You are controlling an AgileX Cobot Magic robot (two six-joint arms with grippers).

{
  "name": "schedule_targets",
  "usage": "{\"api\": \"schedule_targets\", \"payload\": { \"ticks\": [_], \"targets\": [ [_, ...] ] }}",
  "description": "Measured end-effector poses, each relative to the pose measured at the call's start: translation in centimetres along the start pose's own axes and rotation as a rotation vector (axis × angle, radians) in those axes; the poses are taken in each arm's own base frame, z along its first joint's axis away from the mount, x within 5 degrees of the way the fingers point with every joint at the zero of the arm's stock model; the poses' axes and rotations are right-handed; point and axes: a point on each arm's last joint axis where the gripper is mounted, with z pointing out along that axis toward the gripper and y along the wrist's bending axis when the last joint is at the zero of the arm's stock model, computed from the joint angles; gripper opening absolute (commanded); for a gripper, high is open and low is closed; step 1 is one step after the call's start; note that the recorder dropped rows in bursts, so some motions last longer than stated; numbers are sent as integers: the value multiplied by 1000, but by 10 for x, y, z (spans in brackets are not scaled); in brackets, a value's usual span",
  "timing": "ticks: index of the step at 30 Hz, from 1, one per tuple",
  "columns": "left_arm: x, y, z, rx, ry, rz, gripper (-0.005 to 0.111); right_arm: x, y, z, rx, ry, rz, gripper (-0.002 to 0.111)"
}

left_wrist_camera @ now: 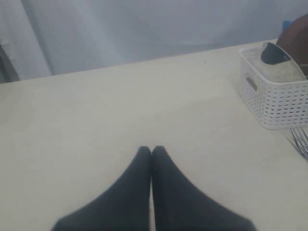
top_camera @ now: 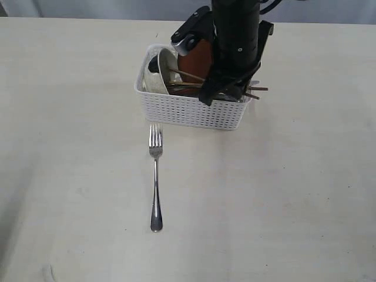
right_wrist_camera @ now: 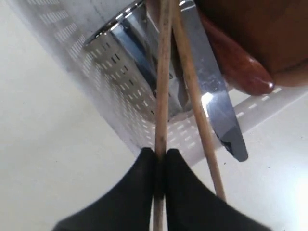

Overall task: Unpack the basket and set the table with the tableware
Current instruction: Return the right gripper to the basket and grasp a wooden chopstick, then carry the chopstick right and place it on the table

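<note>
The fork lies flat on the table in the lower middle of the exterior view. Its long axis runs up and down the frame, with the tines pointing up at the basket, just short of its near wall, and the handle end toward the bottom edge. The basket sits upper centre, long side across the frame. Inside, a cream bowl stands on edge at the left end and a brown plate leans behind. The chopsticks slant left to right, ends poking over the right rim. The right gripper reaches down into the basket's right part, fingers pinched onto one chopstick. The second chopstick, a knife, a spoon and a steel cup lie alongside it. The left gripper hangs over bare table, fingers pressed together, holding nothing.
</note>
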Motion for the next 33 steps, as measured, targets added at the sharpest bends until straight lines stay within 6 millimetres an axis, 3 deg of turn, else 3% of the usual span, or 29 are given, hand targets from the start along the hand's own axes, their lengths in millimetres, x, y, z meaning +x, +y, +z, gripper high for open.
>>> {"api": "schedule_targets", "payload": {
  "ticks": [14, 19, 23, 28, 33],
  "targets": [
    [0, 0, 0, 0, 0, 0, 0, 20, -7, -60, 7, -151, 44, 0],
    [0, 0, 0, 0, 0, 0, 0, 44, -7, -93, 5, -233, 111, 0],
    [0, 0, 0, 0, 0, 0, 0, 68, -9, -108, 46, -257, 193, 0],
    [0, 0, 0, 0, 0, 0, 0, 107, -20, -106, 129, -226, 427, 0],
    [0, 0, 0, 0, 0, 0, 0, 147, -41, -72, 108, -96, 668, 0]
  ]
}}
